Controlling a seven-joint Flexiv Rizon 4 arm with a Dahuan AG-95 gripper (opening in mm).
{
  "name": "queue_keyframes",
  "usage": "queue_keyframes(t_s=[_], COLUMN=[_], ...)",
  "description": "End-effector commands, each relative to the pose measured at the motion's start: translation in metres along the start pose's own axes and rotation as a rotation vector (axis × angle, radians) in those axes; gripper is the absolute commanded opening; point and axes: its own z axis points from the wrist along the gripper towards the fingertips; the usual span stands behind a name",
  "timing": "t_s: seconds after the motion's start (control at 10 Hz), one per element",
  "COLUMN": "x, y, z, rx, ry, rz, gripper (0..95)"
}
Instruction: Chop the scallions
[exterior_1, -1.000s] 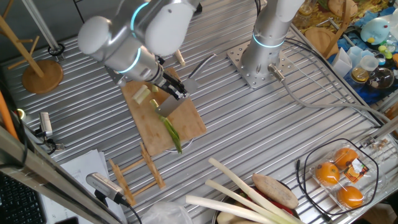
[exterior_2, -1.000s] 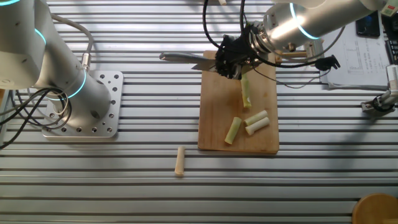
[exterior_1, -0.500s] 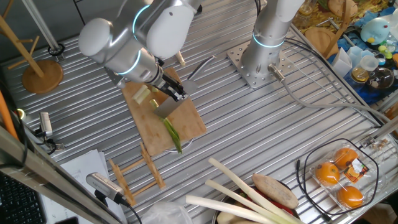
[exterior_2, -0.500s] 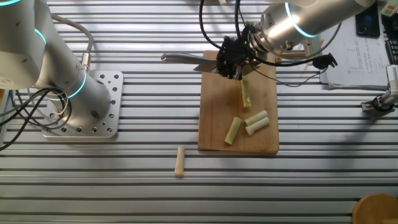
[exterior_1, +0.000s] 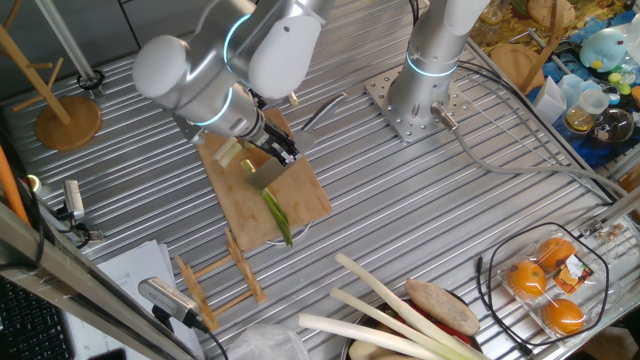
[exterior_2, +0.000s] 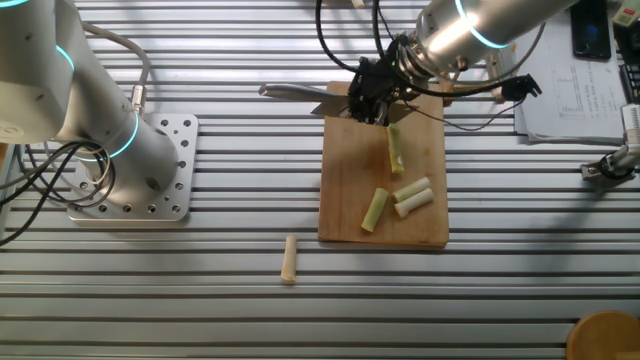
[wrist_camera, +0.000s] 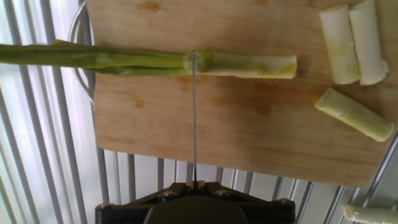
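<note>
Under our tool, which is pinching a knife, the scallions are lying lengthwise on the board, near its middle.

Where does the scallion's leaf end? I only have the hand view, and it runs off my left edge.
Observer: The scallion ends in a dark tip just past the board edge.
Operator: Any more stalks waiting?
Observer: Only thicker pale stalks, lying off the board near the oranges.
Operator: Where does the blade point?
Observer: In the other fixed view the knife juts sideways from the gripper, its handle beyond the board's side.
</note>
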Motion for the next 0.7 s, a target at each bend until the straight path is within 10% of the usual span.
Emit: queue_keyframes(t_s=[0.1, 0.7], x=[-0.0006, -0.0013], y=[0.0004, -0.0057], z=[-0.0004, 0.0], rx=[0.005, 0.048], ry=[0.006, 0.011], rz=[0.005, 0.018], gripper=[0.0, 0.0])
